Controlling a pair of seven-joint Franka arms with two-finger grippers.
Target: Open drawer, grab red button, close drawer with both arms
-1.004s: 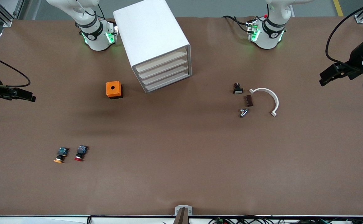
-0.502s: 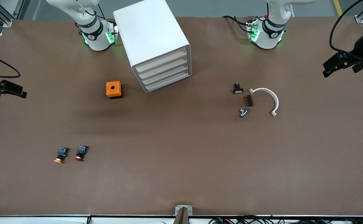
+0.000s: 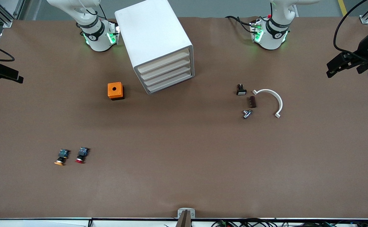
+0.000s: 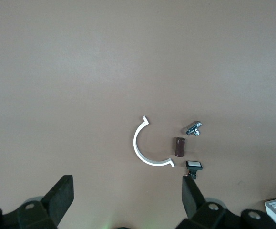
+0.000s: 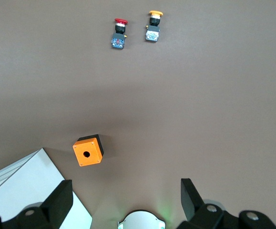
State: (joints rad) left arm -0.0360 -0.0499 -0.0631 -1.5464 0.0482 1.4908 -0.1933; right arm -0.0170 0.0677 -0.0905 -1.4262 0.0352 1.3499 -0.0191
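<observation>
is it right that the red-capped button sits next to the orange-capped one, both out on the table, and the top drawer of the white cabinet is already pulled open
Not quite. The red-capped button does lie beside the orange-capped button on the table, but the front view shows every drawer of the white cabinet shut, fronts flush; none is pulled open.

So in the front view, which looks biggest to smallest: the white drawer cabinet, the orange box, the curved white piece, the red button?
1. White drawer cabinet
2. Curved white piece, wider in span than the box, though thin
3. Orange box
4. Red button
</observation>
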